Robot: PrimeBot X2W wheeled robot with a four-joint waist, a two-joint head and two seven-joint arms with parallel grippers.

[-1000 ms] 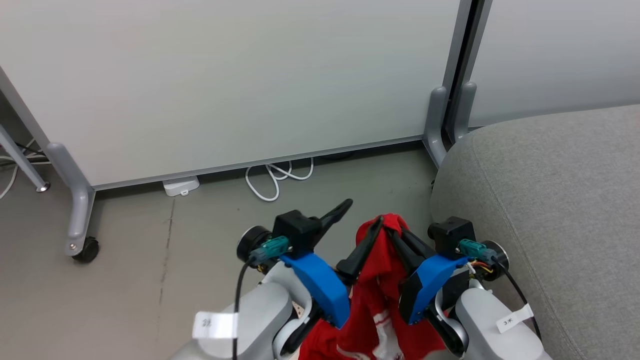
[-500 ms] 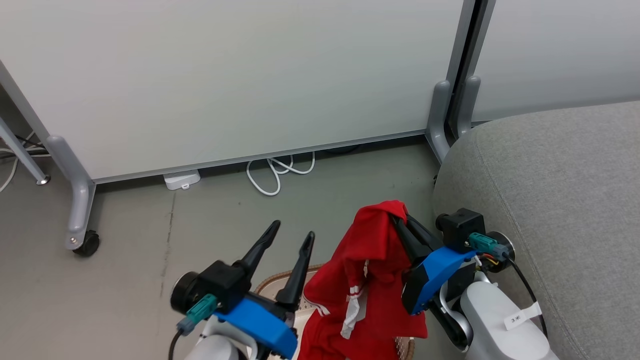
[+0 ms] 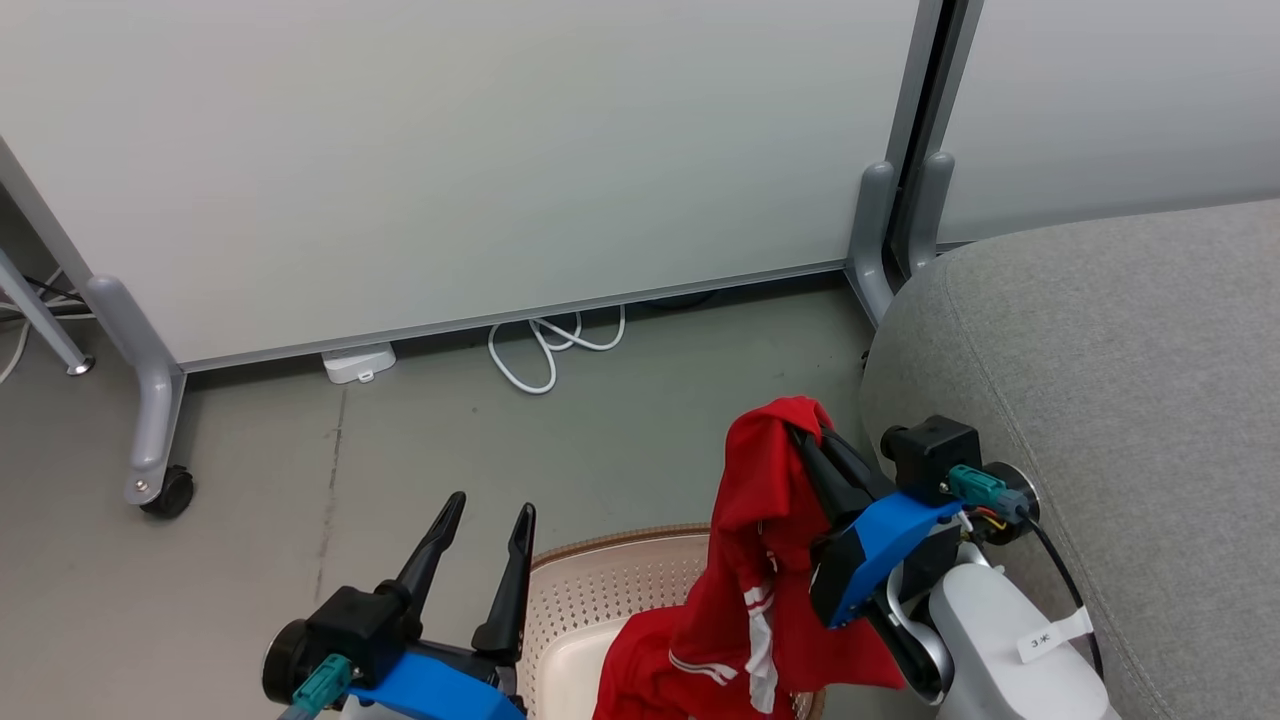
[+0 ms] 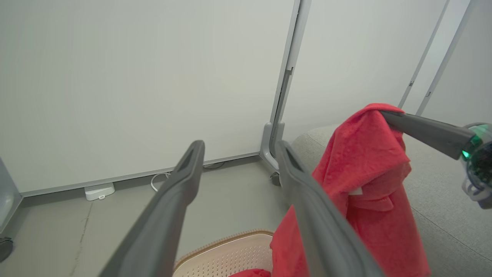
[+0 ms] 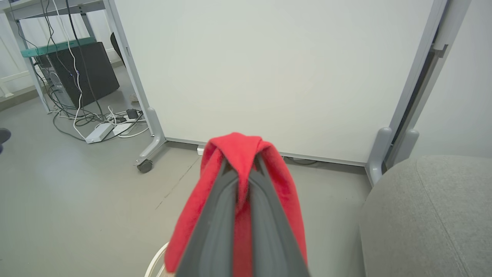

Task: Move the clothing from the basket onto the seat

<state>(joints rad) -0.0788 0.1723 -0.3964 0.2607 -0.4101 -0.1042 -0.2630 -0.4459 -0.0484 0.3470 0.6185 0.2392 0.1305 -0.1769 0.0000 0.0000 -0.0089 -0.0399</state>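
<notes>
Right gripper [image 3: 805,445] is clamping the clothing [image 3: 750,540] over the basket [image 3: 610,595]; left gripper [image 3: 490,505] is hanging open, empty. Seat's [image 3: 1120,380] waiting at 3 o'clock, drop-off not done yet.

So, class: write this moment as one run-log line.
right gripper: shut on clothing | left gripper: open | clothing: hanging over basket | seat: beside it

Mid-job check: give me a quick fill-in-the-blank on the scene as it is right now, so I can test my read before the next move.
1. The right tool is shut on a fold of the ____ clothing.
2. The left tool is ____ and holds nothing.
3. The lower end of the clothing hangs over the ____.
4. The grey seat lies on the robot's ____ side.
Missing words: red; open; basket; right.
</notes>
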